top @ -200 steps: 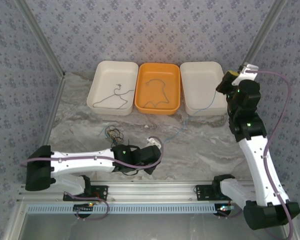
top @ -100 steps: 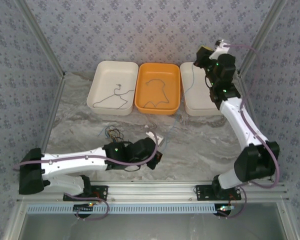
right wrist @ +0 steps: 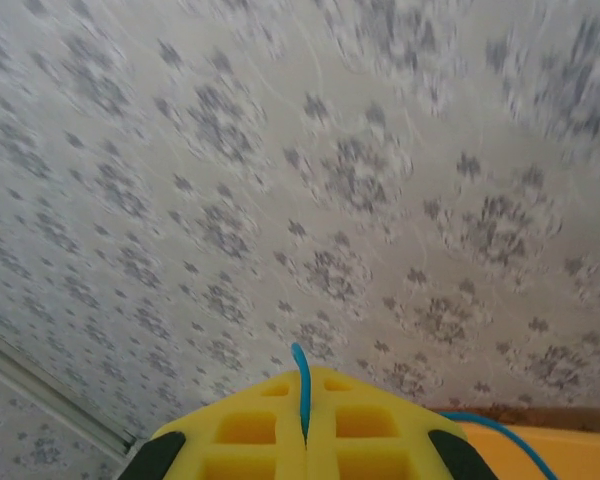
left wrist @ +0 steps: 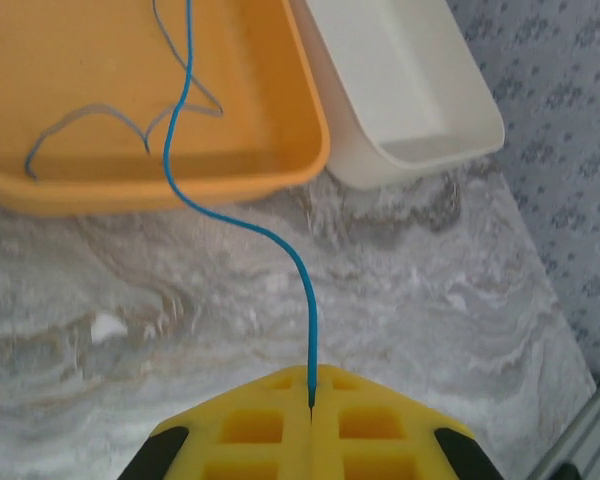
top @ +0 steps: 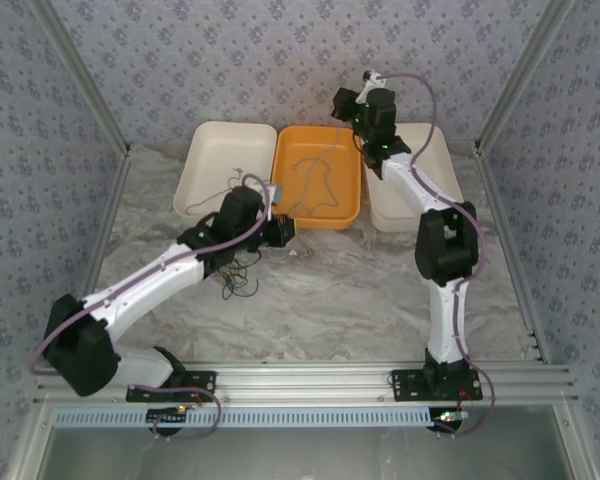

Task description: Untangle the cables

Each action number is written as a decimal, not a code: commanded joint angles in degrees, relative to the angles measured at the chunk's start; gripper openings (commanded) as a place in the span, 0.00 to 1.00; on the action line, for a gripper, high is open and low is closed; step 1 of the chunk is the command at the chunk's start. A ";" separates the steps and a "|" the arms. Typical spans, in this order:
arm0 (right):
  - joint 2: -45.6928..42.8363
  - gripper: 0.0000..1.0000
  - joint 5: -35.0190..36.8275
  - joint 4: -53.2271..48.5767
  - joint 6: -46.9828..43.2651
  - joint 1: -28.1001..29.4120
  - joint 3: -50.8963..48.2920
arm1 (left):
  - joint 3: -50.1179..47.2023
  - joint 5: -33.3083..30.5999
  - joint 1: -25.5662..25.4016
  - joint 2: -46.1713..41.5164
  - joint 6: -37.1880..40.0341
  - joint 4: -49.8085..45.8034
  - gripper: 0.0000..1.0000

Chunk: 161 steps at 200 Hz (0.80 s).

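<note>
while both claws were pinched fully shut, each clamped a blue cable [left wrist: 242, 225] between its yellow fingers. from the left claw [left wrist: 311, 388] the cable ran straight ahead over the marble table [left wrist: 430, 300], then curved left across the near rim of the orange tray [left wrist: 80, 195], where a grey cable [left wrist: 90, 112] lay. a white tray [left wrist: 400, 90] sat ahead and to the right. the right claw [right wrist: 303, 400] pointed at the patterned wall [right wrist: 330, 200], a short cable tip poking past its fingers. behind the left claw, a small tangle of cables [top: 235, 278] lay beside its arm.
</note>
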 commanded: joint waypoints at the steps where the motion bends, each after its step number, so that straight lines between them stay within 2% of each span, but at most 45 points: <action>1: 7.70 0.00 -0.60 -3.41 2.53 1.83 9.76 | 6.07 7.19 1.88 5.70 2.46 1.25 0.00; 48: 20.20 0.01 3.33 -17.61 3.55 3.03 24.56 | 12.55 7.46 3.86 17.37 2.09 1.45 0.00; 64: 22.76 0.12 3.69 -22.63 3.77 2.70 28.59 | 13.25 7.09 4.48 19.77 1.39 1.83 0.00; 83: 23.16 0.35 5.43 -26.27 3.37 2.43 29.75 | 13.77 6.92 5.07 21.72 0.93 2.57 0.00; 104: 23.01 0.54 5.97 -30.48 2.97 1.89 32.09 | 14.59 7.05 5.34 23.07 0.84 2.22 0.00; 135: 19.84 0.56 5.97 -33.71 2.00 1.20 32.12 | 15.09 6.90 5.34 23.55 0.38 2.48 0.00; 161: 12.33 0.54 6.31 -30.68 0.22 1.26 24.07 | 18.16 7.00 5.34 25.32 -0.37 1.90 0.00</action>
